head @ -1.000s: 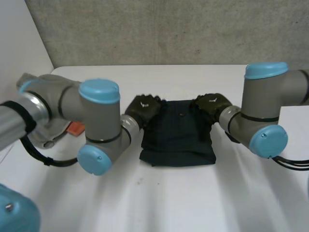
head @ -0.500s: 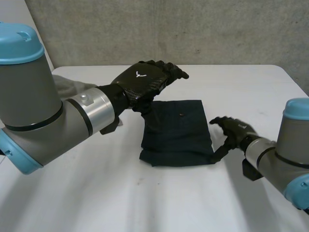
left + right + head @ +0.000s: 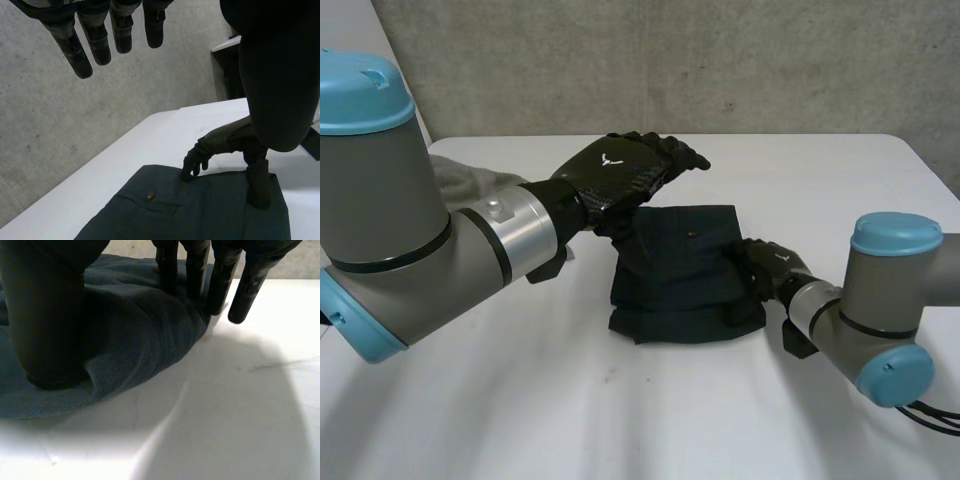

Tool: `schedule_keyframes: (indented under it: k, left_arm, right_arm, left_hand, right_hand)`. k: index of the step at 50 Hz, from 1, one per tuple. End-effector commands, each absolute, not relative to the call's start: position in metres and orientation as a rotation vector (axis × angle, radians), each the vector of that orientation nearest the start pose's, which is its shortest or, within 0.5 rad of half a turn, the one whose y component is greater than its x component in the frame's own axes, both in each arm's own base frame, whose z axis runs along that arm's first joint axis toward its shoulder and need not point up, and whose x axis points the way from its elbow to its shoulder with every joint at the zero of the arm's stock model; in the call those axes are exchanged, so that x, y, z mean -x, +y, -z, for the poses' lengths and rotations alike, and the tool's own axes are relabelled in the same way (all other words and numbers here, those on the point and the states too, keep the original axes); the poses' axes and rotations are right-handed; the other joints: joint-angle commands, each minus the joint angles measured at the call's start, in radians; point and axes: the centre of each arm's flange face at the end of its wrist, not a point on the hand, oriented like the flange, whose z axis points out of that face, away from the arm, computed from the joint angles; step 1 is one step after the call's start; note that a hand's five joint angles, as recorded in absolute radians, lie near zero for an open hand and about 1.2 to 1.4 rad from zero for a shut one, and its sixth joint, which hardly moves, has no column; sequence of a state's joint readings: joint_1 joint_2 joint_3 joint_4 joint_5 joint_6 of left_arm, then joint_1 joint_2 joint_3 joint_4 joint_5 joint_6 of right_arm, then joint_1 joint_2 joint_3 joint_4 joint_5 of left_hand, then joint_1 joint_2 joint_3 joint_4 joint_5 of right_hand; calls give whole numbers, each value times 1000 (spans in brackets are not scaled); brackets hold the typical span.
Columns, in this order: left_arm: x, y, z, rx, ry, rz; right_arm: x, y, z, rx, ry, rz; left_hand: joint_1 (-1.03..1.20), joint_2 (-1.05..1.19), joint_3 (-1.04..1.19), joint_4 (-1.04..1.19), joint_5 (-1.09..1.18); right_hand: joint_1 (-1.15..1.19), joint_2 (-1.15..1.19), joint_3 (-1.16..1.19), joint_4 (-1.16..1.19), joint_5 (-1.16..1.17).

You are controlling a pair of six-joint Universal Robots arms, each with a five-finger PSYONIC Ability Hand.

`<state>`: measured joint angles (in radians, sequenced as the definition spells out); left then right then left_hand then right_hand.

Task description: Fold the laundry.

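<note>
folded navy twill garment [image 3: 680, 270], button pocket, table [image 3: 620, 410] centre | left hand [image 3: 620, 170] aloft, fingers straight | right hand [image 3: 770, 266] pinching bunched edge

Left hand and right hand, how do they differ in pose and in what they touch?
The left hand hovers above the dark garment, near its far left corner; the right hand is down on the garment's right edge. The left hand's fingers are straight and hold nothing; the right hand's thumb and fingers bunch a ridge of cloth between them. Both hands are black.
</note>
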<state>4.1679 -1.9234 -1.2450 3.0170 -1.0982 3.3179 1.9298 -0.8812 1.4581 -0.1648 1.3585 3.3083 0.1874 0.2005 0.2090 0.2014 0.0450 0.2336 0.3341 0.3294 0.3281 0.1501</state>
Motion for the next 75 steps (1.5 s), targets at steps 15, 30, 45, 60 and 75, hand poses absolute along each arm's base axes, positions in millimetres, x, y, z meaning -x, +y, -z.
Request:
schedule_keyframes:
  k: [15, 30, 45, 60, 75]
  left_arm:
    - [332, -225, -268, 1067, -1737, -1548]
    - [334, -224, -274, 1068, -1714, -1571]
    - [340, -221, -279, 1077, -1683, -1586]
    - [345, -217, -278, 1080, -1675, -1570]
    - [354, -207, -273, 1101, -1659, -1533]
  right_arm:
    - [-302, -364, -121, 379, 2138, 1572]
    - [-168, -516, -152, 12, 2201, 1998]
    - [-66, -555, -151, -174, 2271, 2379]
    - [15, -552, -146, -393, 2460, 2411]
    - [-6, -534, -139, -28, 2661, 2081]
  left_hand:
    - [-3, -16, -25, -17, -35]
    - [-3, -16, -25, -17, -35]
    - [3, -11, -19, -11, -30]
    - [6, -8, -16, -8, -27]
    - [6, -8, -16, -8, -27]
  right_hand:
    - [1163, 1062, 1067, 1068, 1072]
    - [1163, 1062, 1067, 1068, 1072]
    - [1163, 1062, 1067, 1068, 1072]
    - [1163, 1062, 1067, 1068, 1072]
    - [-59, -160, -155, -154, -150]
